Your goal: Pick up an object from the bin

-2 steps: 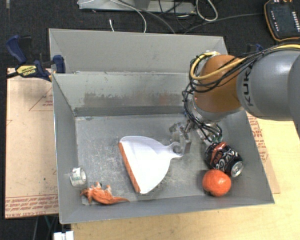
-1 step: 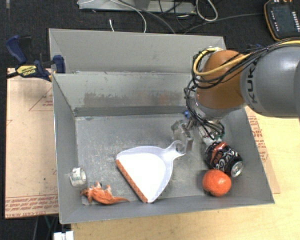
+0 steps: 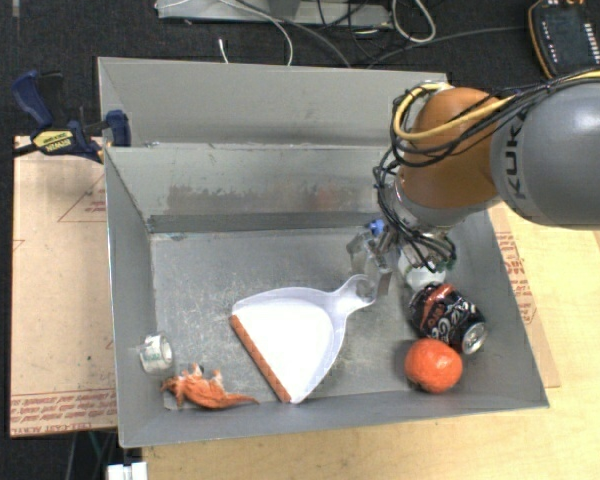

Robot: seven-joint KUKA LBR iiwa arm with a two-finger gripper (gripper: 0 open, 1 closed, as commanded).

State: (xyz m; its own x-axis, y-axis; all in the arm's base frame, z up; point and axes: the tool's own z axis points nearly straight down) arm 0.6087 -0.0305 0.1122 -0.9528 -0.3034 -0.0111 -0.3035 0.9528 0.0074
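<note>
Orange rubbery toy point(image 3: 205, 390) is lying near-left. White dustpan point(image 3: 300, 333) is pointing its handle far-right, tip sitting just near-left of gripper point(image 3: 373, 268); open/closed: can't tell.

The arm point(image 3: 565, 158) is cut off at the right edge. Its wrist point(image 3: 450, 153) hides the right rear corner of the bin point(image 3: 130, 258), the handle tip of the scoop point(image 3: 295, 343) and part of the can point(image 3: 448, 320).
</note>
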